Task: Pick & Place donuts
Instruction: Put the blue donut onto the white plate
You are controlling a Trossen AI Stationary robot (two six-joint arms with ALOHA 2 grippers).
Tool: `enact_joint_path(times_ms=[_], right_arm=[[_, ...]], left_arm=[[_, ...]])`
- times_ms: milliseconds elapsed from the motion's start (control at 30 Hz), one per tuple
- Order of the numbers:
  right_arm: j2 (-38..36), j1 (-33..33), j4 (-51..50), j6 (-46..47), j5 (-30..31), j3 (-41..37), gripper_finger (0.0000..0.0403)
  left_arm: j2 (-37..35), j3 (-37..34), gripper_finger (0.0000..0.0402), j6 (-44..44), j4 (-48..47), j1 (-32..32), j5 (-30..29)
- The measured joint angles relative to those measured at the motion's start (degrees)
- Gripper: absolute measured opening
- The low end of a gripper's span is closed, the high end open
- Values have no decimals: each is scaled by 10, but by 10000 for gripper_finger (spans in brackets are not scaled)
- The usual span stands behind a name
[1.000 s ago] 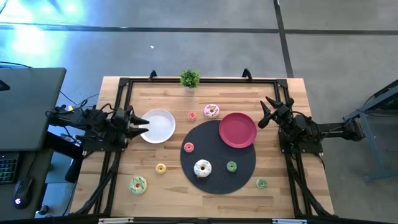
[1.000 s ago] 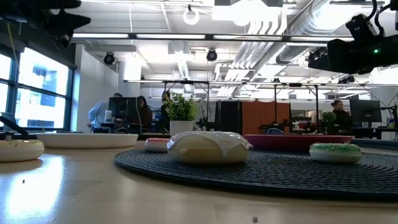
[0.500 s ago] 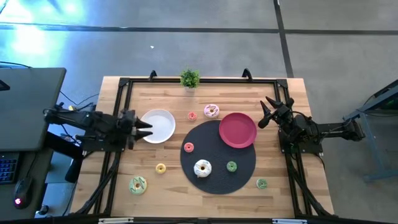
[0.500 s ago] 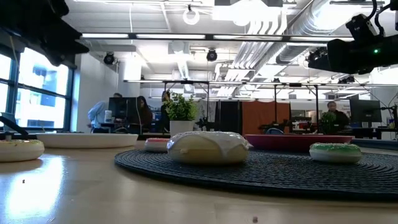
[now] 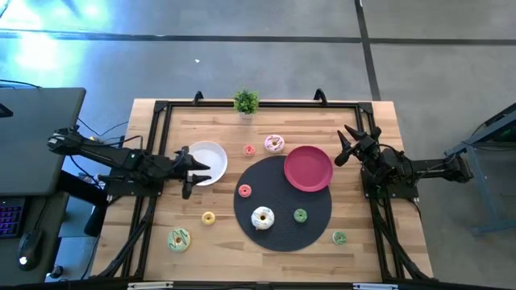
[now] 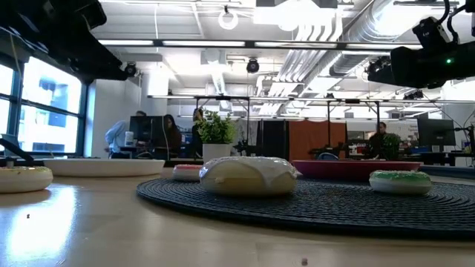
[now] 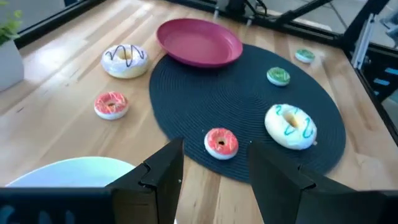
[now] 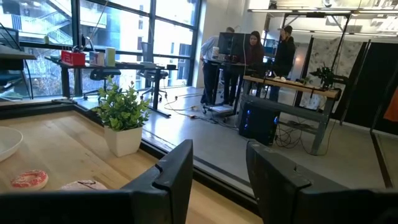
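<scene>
Several small donuts lie flat on the table. An orange-red one [image 7: 221,142], a white one [image 7: 290,125] and a green one [image 7: 278,76] rest on the dark round mat [image 5: 282,211]. A white-frosted one [image 5: 274,143] and a pink one [image 5: 249,150] lie on the wood beyond it. A yellow one [image 5: 209,217] and two green ones [image 5: 178,239] [image 5: 339,238] lie nearer. My left gripper [image 5: 198,171] hangs open over the white plate's [image 5: 211,153] near rim, tipped toward the orange-red donut. My right gripper [image 5: 348,145] waits open at the right edge, beside the pink-red plate [image 5: 308,167].
A small potted plant [image 5: 246,102] stands at the far edge's middle. The pink-red plate overlaps the mat's far right part. A black frame runs along the table's edges [image 5: 161,109]. People stand at desks in the room beyond [image 8: 249,50].
My left gripper has moved toward the table's right edge, out over the white plate, sinking a little and tipping its fingers downward. Its fingers have stayed open. No donut has moved.
</scene>
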Motion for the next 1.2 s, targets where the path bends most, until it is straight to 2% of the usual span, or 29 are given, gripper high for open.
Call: enact_joint_path(times_ms=[67, 167, 300, 433, 533, 700, 933, 1067, 1200], right_arm=[[0, 0, -1, 7, 0, 0, 139], [0, 0, -1, 62, -12, 0, 139], [0, 0, -1, 103, -29, 0, 139], [0, 0, -1, 87, -22, 0, 139], [0, 0, -1, 103, -27, 0, 139], [0, 0, -1, 105, -28, 0, 139], [0, 0, 2, 72, -32, 0, 139], [0, 0, 4, 72, -55, 0, 139], [0, 0, 5, 81, -75, 0, 139]], left_arm=[[1, 2, 168, 1, -5, 0, 6], [-1, 22, 168, 3, -53, 0, 58], [1, 61, 168, 29, -134, 0, 176], [14, 78, 168, 15, -150, -1, 295], [31, 78, 163, -4, -171, -14, 357], [78, 78, 133, -45, -221, -62, 372], [167, 78, 99, -136, -198, -139, 354], [216, 78, 108, -195, -194, -162, 360], [253, 78, 139, -211, -195, -190, 374]])
